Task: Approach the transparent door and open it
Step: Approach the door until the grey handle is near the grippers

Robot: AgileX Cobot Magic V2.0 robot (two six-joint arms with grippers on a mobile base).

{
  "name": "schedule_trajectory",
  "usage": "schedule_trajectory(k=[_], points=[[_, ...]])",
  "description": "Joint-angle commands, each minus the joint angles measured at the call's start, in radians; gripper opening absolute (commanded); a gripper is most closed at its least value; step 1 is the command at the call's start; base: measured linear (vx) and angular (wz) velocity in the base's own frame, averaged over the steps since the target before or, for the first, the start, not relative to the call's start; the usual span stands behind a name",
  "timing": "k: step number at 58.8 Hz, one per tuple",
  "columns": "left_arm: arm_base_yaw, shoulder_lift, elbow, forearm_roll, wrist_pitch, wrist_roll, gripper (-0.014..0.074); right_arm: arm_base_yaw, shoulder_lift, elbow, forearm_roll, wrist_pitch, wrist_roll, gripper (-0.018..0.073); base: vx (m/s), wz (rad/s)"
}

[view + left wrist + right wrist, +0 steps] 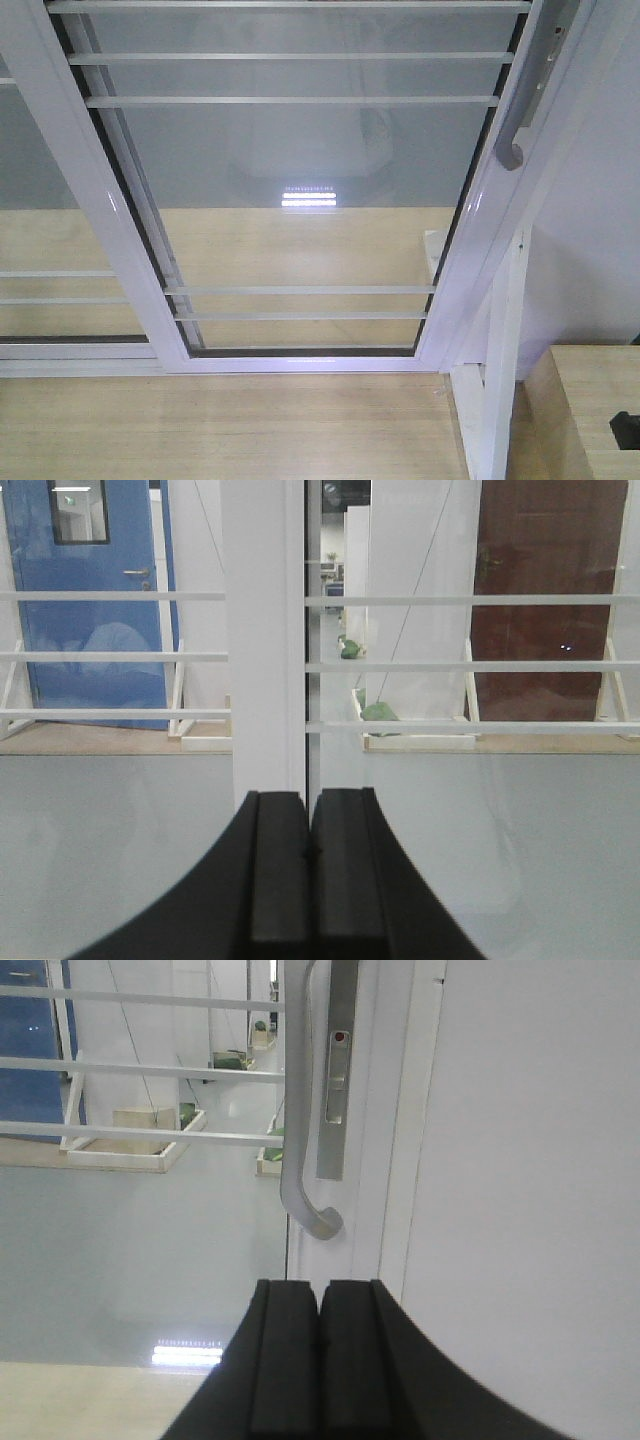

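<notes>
Glassy transparent door (pixel 300 150), white-framed; curved silver-grey handle (pixel 290 1160).

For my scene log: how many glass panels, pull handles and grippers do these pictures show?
Glass panels: 2, the transparent door and the handleless panel
Pull handles: 1
Grippers: 2, left gripper and right gripper
Total: 5

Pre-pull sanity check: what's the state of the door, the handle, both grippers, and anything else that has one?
glass door: looks shut, its handle edge against the jamb.
handle: free, nothing gripping it.
left gripper: shut, empty, facing a white frame post.
right gripper: shut, empty, pointed at the handle's lower end, apart from it.
blue door: closed, seen through the glass.
</notes>
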Motion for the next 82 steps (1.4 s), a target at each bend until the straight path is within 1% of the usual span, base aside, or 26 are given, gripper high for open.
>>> schedule_trajectory(k=[1,33,45,57,59,61,65,71,75,78,82], points=[[-0.005,0.023,0.023,-0.003,-0.072,-0.009,-0.0006,-0.004,0.024,0.012,-0.006,-0.070,-0.003,-0.0005,0.00,0.00],[-0.005,0.023,0.023,-0.002,-0.073,-0.005,-0.0006,-0.004,0.026,0.012,-0.006,-0.074,-0.003,-0.0005,0.00,0.00],[-0.004,0.023,0.022,-0.003,-0.139,-0.009,-0.0006,-0.004,0.026,0.011,-0.005,-0.152,-0.001,-0.0005,0.00,0.00],[-0.002,0.023,0.018,-0.010,-0.174,-0.009,-0.0006,-0.004,0.026,0.009,-0.002,-0.319,0.002,-0.0005,0.00,0.00],[-0.002,0.023,0.007,-0.010,-0.176,-0.009,-0.0006,-0.004,0.026,-0.003,-0.001,-0.329,0.009,-0.0005,0.00,0.00],[-0.002,0.023,-0.014,-0.010,-0.169,-0.009,-0.0006,-0.004,0.026,-0.026,0.001,-0.321,0.017,-0.0005,0.00,0.00],[-0.002,0.024,-0.071,-0.008,-0.127,-0.006,-0.0006,-0.004,0.027,-0.102,-0.003,-0.240,0.020,-0.0004,0.00,0.00],[-0.002,0.043,-0.216,-0.002,0.040,-0.006,-0.0006,-0.004,0.070,-0.248,-0.007,-0.055,-0.011,-0.0003,0.00,0.00],[-0.002,0.085,-0.302,0.001,0.122,0.002,-0.0006,-0.004,0.130,-0.337,-0.007,0.000,-0.024,-0.0003,0.00,0.00],[-0.002,0.133,-0.360,-0.001,0.141,0.013,-0.0006,-0.004,0.183,-0.398,-0.001,0.017,-0.022,-0.0003,0.00,0.00],[-0.002,0.196,-0.413,-0.003,0.130,0.020,-0.0006,-0.004,0.259,-0.458,0.001,0.013,-0.022,-0.0003,0.00,0.00]])
